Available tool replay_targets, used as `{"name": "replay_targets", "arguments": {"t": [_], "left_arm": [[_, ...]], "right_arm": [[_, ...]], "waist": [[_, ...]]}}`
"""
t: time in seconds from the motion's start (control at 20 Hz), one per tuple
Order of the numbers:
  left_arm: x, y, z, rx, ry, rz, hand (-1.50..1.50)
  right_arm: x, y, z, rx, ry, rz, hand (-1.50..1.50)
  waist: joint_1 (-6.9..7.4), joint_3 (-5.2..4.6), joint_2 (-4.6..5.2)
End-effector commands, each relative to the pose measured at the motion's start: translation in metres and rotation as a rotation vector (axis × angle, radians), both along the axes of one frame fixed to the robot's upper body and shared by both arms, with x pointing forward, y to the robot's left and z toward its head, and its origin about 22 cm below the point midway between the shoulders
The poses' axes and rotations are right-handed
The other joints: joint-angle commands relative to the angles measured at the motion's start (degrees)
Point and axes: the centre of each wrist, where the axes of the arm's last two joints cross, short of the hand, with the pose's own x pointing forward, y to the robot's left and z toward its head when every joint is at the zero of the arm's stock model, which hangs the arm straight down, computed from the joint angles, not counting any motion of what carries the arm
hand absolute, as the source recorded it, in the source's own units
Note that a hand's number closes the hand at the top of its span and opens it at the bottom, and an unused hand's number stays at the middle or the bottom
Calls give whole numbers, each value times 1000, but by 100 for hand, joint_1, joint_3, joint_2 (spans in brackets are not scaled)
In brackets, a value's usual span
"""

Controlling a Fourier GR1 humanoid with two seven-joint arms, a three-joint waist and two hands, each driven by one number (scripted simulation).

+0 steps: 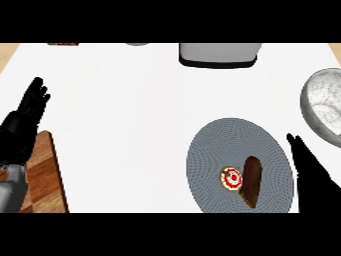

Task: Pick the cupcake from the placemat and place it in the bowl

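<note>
Cupcake found lying on its side on the round grey placemat, in the mat's near half, right of centre; brown wrapper pointing away, frosted top with red-and-white decoration facing left. Not gripped, not touched by either hand.

Placemat set on the white counter toward its near right corner. Marbled grey-white bowl at the counter's right edge, just beyond the mat's far right rim, tilted open toward the view; nothing visible inside.

Right hand beside the placemat's right edge, fingers straight and pointing away, open, holding nothing. Close to the cupcake but apart from it. Left hand resting open near the counter's left edge, fingers up, above a wooden board at the near left corner. No part in the work.

Grey-and-black appliance at the far edge, middle; well clear of the route.

Assessment: approach step in hand; pick not yet made, nothing yet delivered. Next move judged to call for shifting the right hand leftward over the mat and closing fingers and thumb across the cupcake's wrapper, then lifting and carrying a short way forward and right to the bowl. Sideways lie of the cupcake likely to allow rolling under a poorly centred grasp.
</note>
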Motion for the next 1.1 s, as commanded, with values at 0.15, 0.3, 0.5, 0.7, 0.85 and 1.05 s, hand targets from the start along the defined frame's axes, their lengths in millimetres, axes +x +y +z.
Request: {"name": "replay_targets", "arguments": {"t": [0.15, 0.3, 0.5, 0.7, 0.85, 1.05], "left_arm": [[-6, 8, 12, 2, -2, -1, 0], [-14, -11, -10, -18, 11, 4, 0], [-5, -3, -5, -8, -9, 26, 0], [4, -4, 4, -2, 0, 17, 0], [-5, 1, -7, 4, 17, 18, 0], [-2, 7, 0, 3, 2, 12, 0]], "right_arm": [[32, -3, 3, 37, 282, 34, -150], [42, 8, -30, 18, 408, 32, -150], [43, 15, -38, 7, 488, 49, -150], [76, 14, -15, -78, 420, 23, -150], [58, 11, -25, -165, 371, 41, -150], [61, 32, -44, -160, 372, 30, -150]], "waist": [[-5, 8, -25], [1, 8, -21], [-96, 6, -31], [-76, 7, -29], [-124, 9, -48], [-126, 12, -44]]}}
